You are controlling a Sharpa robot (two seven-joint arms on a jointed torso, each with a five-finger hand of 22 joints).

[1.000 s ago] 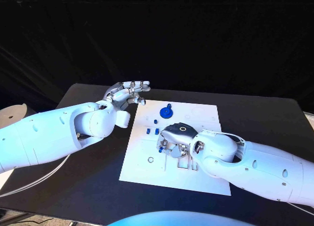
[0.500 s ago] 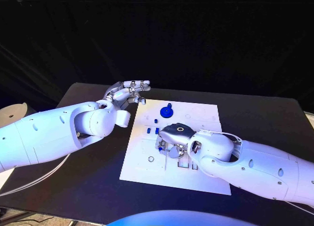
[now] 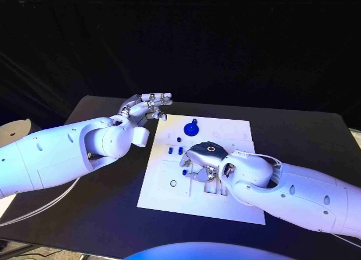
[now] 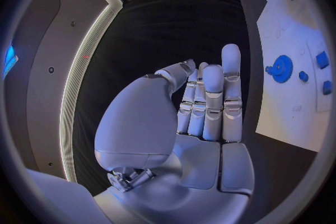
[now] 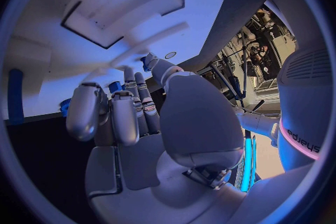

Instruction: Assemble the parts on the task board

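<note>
The white task board (image 3: 169,192) lies in the middle of the black table. On its far part lie a blue gear (image 3: 192,129) and three small blue parts (image 3: 176,150); the left wrist view shows the gear (image 4: 282,69) and small parts (image 4: 322,59) too. My right hand (image 3: 205,160) hangs low over the board's middle with its fingers curled down. A small blue part (image 3: 184,172) sits right at its fingertips; whether it is pinched I cannot tell. My left hand (image 3: 149,103) is raised beside the board's far left corner, fingers straight and holding nothing.
The board has several recesses and slots near my right hand (image 5: 133,117). A pale round object (image 3: 15,129) sits off the table's left side. Bare black table (image 3: 305,135) lies right of the board.
My right hand has shifted slightly over the board's middle and opened a little. The blue part at its fingertips stays in place. The left hand has not moved.
</note>
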